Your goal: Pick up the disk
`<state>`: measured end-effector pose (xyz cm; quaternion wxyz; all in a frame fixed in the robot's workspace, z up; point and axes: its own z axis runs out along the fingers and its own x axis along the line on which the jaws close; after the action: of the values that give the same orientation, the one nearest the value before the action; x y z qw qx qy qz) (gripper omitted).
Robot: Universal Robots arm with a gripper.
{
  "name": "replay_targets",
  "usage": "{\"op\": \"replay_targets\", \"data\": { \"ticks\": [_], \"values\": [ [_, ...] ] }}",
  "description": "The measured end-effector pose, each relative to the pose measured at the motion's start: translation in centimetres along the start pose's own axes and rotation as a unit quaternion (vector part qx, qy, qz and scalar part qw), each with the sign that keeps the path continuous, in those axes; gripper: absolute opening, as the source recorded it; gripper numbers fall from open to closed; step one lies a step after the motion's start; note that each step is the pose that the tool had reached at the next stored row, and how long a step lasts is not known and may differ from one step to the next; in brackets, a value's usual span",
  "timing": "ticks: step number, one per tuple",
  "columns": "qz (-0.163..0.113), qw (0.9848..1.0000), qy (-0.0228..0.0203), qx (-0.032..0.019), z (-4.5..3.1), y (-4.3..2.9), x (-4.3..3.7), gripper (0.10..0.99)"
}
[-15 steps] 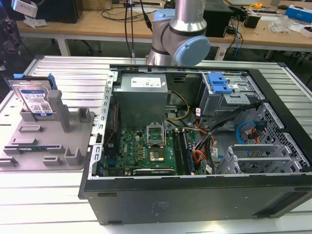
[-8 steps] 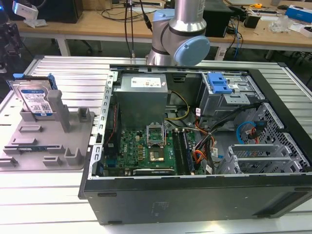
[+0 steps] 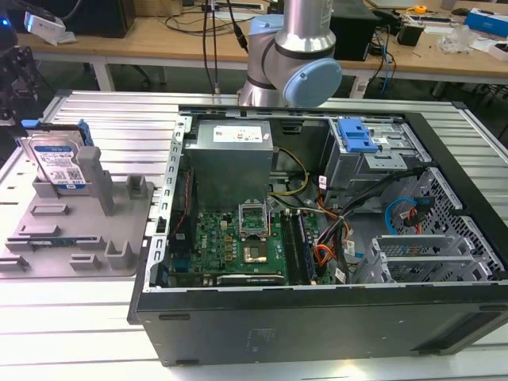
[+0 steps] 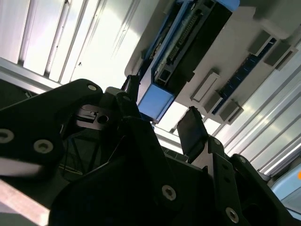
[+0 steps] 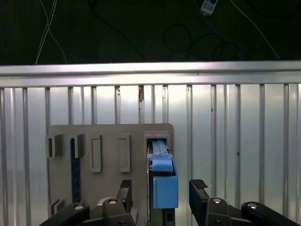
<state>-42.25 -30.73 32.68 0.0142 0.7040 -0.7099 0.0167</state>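
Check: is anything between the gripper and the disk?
Nothing visible. In the first wrist view the gripper is open, and the disk, standing on edge in the holder, lines up between its fingers with nothing crossing the gap.

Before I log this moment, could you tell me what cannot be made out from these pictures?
Exterior view: posts of the grey holder hide the lower part of the disk.
First wrist view: the disk shows edge-on, hiding its label; how high the gripper sits above it is unclear.
Second wrist view: the gripper's dark body covers part of the holder.
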Motion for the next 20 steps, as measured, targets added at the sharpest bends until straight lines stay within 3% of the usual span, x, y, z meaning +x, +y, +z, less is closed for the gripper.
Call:
{"op": "replay_targets", "data": {
  "ticks": [10,20],
  "values": [
    [-0.002,1.0,0.0,0.0,1.19,0.0,-0.02,0.6],
    [-0.002,1.0,-0.0012,0.0,1.42,-0.23,0.23,0.6]
  ]
}}
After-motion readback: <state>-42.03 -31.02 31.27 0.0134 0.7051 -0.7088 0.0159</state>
